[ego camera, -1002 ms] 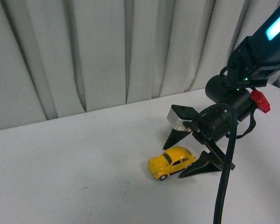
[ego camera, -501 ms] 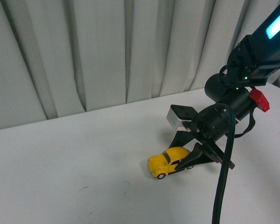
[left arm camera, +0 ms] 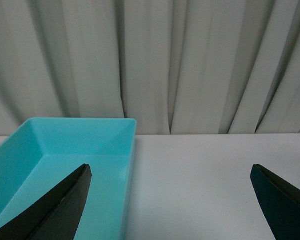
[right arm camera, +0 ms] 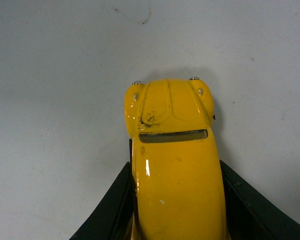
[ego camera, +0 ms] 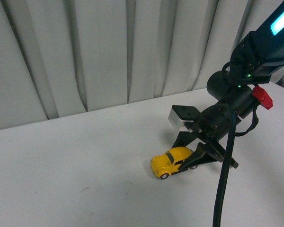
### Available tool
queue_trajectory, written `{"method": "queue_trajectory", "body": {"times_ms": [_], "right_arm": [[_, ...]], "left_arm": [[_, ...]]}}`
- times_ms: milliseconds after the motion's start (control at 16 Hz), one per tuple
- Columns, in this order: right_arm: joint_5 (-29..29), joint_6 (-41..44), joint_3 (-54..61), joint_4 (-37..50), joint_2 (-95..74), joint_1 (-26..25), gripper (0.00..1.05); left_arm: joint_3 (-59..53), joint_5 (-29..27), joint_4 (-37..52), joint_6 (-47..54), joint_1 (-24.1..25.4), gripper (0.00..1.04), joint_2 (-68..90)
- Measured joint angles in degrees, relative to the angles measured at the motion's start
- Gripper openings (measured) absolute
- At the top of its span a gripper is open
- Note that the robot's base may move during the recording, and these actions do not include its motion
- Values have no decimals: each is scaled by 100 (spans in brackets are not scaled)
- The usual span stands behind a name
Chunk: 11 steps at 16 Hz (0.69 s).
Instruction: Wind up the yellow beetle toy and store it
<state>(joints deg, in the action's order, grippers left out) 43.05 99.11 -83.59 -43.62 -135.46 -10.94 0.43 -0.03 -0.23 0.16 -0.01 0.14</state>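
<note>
- The bench (ego camera: pixel 61 179) is a plain white, matte surface with a faint dark scuff (ego camera: pixel 85 189) at about 7 o'clock in the front view.
- A pale grey curtain (ego camera: pixel 85 56) hangs in heavy folds right behind the bench's far edge and fills the background.
- The yellow beetle toy (ego camera: pixel 173 161) stands on its wheels on the bench, at about 5 o'clock from the front view's centre, its nose toward 8 o'clock.
- The right gripper (ego camera: pixel 176 158) reaches down from 2 o'clock, and its black fingers (right arm camera: pixel 115 200) press against both flanks of the toy.
- The left gripper (left arm camera: pixel 170 200) has its fingers spread wide, holding nothing.
- A turquoise tray (left arm camera: pixel 65 150) lies on the bench before the curtain, its inside bare.
</note>
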Motion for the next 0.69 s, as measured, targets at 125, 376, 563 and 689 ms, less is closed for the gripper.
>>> {"method": "queue_trajectory", "body": {"times_ms": [125, 376, 563, 689], "right_arm": [[-153, 0, -2, 20, 42, 0, 42], [-308, 0, 68, 96, 96, -66, 42], [-361, 2, 168, 186, 151, -184, 42], [-361, 2, 251, 249, 188, -262, 42]], "left_arm": [[0, 0, 2, 0, 0, 98, 0], [0, 0, 0, 0, 0, 98, 0], [0, 0, 2, 0, 0, 98, 0], [0, 0, 0, 0, 0, 98, 0]]}}
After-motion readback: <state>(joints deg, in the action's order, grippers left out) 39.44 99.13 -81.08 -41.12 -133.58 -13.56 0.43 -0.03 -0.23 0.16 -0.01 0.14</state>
